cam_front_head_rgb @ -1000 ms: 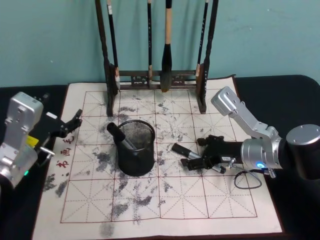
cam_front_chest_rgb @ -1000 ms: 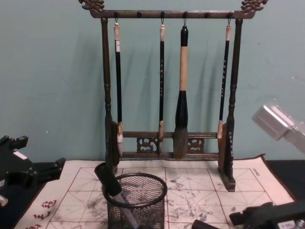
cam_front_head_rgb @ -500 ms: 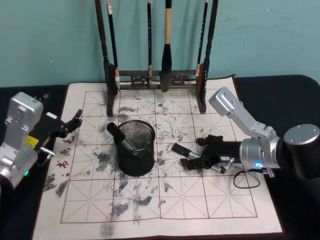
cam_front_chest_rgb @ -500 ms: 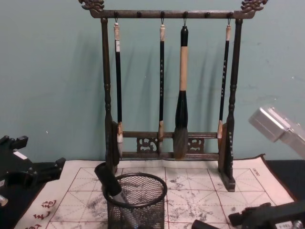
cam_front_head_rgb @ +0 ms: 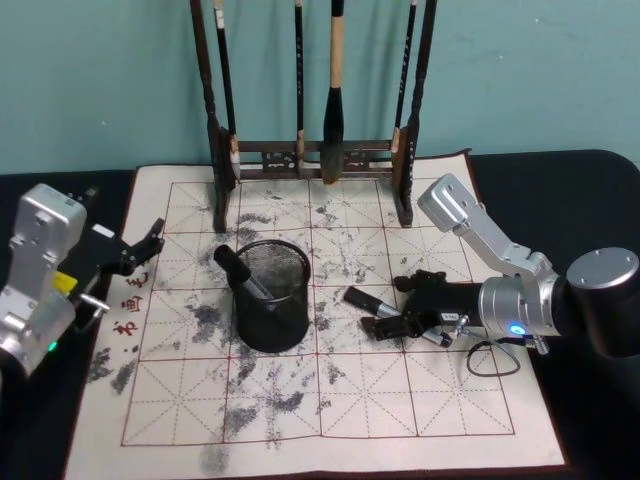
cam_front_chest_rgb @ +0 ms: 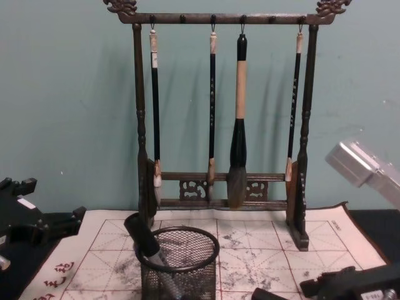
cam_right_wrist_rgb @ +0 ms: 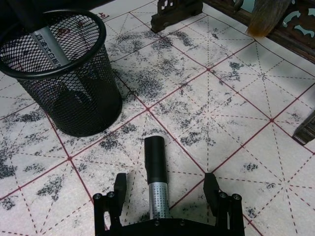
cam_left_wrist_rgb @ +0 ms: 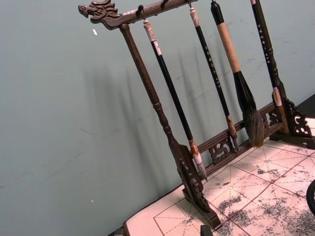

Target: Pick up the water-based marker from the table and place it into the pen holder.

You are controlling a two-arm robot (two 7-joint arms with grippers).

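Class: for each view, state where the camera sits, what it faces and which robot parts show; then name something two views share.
Head view: high, looking down on the mat; left gripper and right gripper show.
Chest view: low, facing the brush rack; grippers at lower corners.
Left wrist view: facing the brush rack and wall.
Right wrist view: facing the marker between its open fingers.
Shared: head and right wrist views show the pen holder.

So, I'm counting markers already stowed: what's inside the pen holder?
One marker leans inside the pen holder, black cap above the rim. The holder's floor is hidden, so anything flat there cannot be seen.
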